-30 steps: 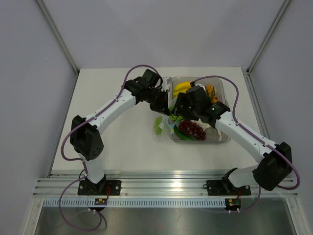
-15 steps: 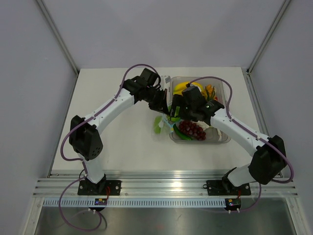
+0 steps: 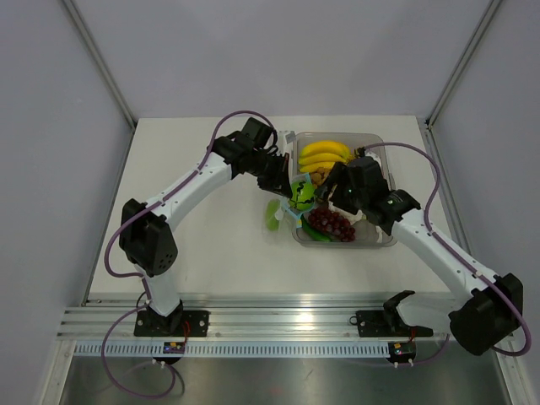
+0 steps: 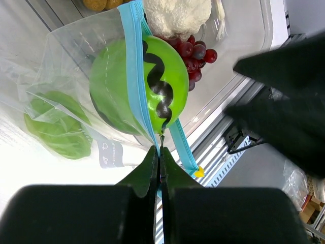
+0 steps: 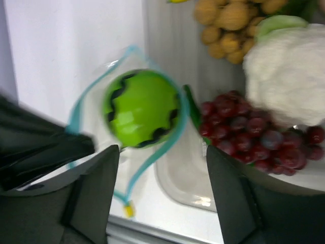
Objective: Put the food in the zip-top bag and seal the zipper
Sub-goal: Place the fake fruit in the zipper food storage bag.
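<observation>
The zip-top bag (image 4: 76, 66) hangs open at the tub's left wall. A bright green round piece (image 4: 137, 91) with a black wavy line sits in its mouth, ringed by the light-blue zipper (image 5: 170, 142). My left gripper (image 4: 160, 152) is shut on the zipper strip (image 4: 133, 56) at the bag's edge. My right gripper (image 5: 165, 178) is open and empty, above and just right of the green piece (image 5: 142, 108). In the top view the green piece (image 3: 302, 192) lies between the left gripper (image 3: 285, 184) and the right gripper (image 3: 326, 192). No pinkish piece shows.
The rigid clear tub (image 3: 384, 152) holds bananas (image 3: 325, 152), grapes (image 3: 331, 222), cauliflower (image 5: 289, 71) and small brown lumps (image 5: 228, 18). A light green piece (image 3: 274, 213) lies inside the bag, over the white table (image 3: 194, 211). A yellow slider (image 5: 129, 208) ends the zipper.
My right gripper has drawn back to the right, away from the bag's mouth, leaving the green piece in the bag. The bananas now show. The left gripper has held still.
</observation>
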Motion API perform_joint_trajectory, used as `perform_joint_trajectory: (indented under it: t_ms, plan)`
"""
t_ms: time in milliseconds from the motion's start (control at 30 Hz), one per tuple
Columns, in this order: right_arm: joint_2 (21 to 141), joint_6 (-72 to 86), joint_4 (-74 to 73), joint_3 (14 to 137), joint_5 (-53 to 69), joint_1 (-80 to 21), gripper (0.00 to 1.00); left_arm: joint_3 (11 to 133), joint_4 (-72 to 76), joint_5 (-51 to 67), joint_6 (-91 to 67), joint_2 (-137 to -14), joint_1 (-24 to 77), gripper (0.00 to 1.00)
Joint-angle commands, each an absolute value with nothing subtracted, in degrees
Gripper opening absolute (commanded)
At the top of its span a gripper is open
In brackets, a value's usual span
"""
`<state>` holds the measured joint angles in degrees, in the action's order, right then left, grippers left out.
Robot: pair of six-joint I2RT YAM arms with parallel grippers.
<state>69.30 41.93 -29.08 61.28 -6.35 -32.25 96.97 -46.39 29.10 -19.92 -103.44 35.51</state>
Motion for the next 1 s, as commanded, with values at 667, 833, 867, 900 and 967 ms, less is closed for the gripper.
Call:
perform_joint_trajectory:
  t_ms: [667,833,867,900,967]
  plan:
    - [80.3,49.7,-14.5,54.1,8.0,-23.1,0.66,96.3,-43.2,33.3,-20.0,-100.1,34.9,0.00]
    - [82.4,50.4,-11.0,54.6,10.6,-23.2,0.61,95.9,-42.8,33.7,-20.1,-99.8,34.8,0.00]
    - [82.6,50.4,-10.4,54.5,11.8,-23.2,0.58,95.7,-42.7,33.8,-20.1,-99.8,34.8,0.00]
    - [82.7,50.5,-9.1,54.3,12.3,-23.2,0.50,95.6,-42.5,34.0,-20.2,-99.8,34.8,0.00]
    - [82.6,50.6,-7.6,54.0,14.1,-23.2,0.41,95.5,-42.5,33.9,-20.2,-99.8,34.8,0.00]
